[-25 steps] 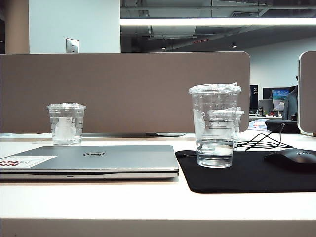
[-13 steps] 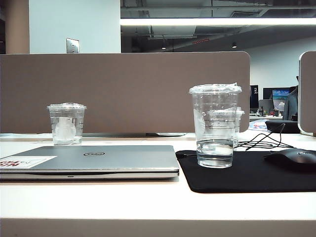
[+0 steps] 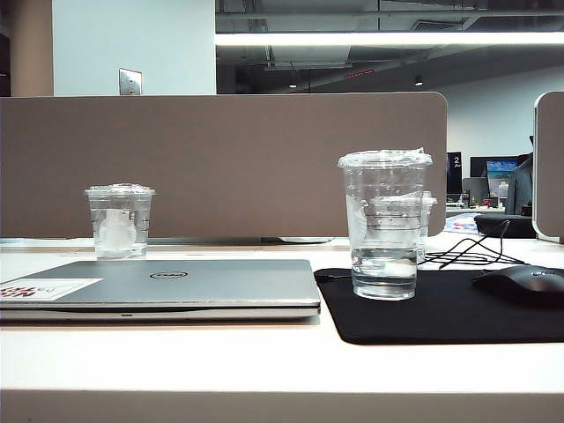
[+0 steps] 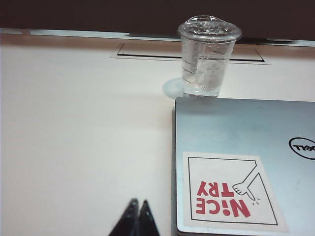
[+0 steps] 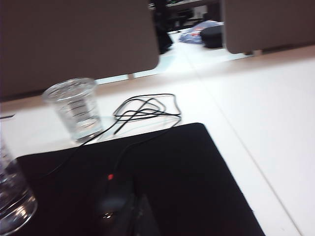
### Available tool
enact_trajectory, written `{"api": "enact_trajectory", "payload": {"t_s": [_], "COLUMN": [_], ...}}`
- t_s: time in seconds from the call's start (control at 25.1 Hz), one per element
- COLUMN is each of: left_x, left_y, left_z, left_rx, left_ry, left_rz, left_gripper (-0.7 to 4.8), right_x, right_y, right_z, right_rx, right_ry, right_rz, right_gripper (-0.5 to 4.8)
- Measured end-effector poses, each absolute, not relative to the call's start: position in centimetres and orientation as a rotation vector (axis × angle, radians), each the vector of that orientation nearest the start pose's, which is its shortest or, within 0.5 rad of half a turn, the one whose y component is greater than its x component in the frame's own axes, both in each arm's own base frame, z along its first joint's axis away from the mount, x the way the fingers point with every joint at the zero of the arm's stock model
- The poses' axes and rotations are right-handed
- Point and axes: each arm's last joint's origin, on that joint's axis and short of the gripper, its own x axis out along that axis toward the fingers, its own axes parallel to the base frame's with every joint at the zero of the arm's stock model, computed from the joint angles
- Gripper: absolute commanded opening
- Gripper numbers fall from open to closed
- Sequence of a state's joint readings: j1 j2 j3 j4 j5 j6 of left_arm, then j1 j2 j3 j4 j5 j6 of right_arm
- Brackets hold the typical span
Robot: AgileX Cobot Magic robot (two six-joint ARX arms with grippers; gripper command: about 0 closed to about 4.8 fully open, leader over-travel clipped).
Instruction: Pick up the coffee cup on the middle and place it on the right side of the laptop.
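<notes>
The coffee cup, tall and clear with a flat lid and a little water in it, stands upright on the black mouse mat, just right of the closed silver laptop. Its base shows at the edge of the right wrist view as the coffee cup. Neither gripper appears in the exterior view. My left gripper is shut and empty over bare table beside the laptop, near its sticker corner. My right gripper is shut and empty, well above the mouse mat, apart from the cup.
A short lidded cup stands behind the laptop at the left. Another short cup stands behind the coffee cup. A black mouse lies on the mat, its cable looped on the table. A brown partition closes the back.
</notes>
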State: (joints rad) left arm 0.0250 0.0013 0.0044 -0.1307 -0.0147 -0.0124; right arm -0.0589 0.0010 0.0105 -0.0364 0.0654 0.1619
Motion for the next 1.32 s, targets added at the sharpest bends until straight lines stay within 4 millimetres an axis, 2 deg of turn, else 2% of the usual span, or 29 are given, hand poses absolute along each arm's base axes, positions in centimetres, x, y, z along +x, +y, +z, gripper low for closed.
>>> {"api": "enact_trajectory", "payload": {"t_s": [0.28,1.32], "left_x": [9.67,9.67], "left_y": [0.28,0.28], "left_z": [15.23,15.23], "left_rx": [-0.013,-0.013], "left_ry": [0.127,0.127], "left_rz": [0.040,0.040], "left_gripper": [-0.05,-0.05], "right_x": [9.71,9.70], "right_y": [-0.34,-0.34], "right_z": [16.61,16.80], "right_rx": [0.103,0.098], "right_ry": [-0.001,-0.020], "right_rz": [-0.022,-0.015], "right_gripper": [-0.04,0.00]}}
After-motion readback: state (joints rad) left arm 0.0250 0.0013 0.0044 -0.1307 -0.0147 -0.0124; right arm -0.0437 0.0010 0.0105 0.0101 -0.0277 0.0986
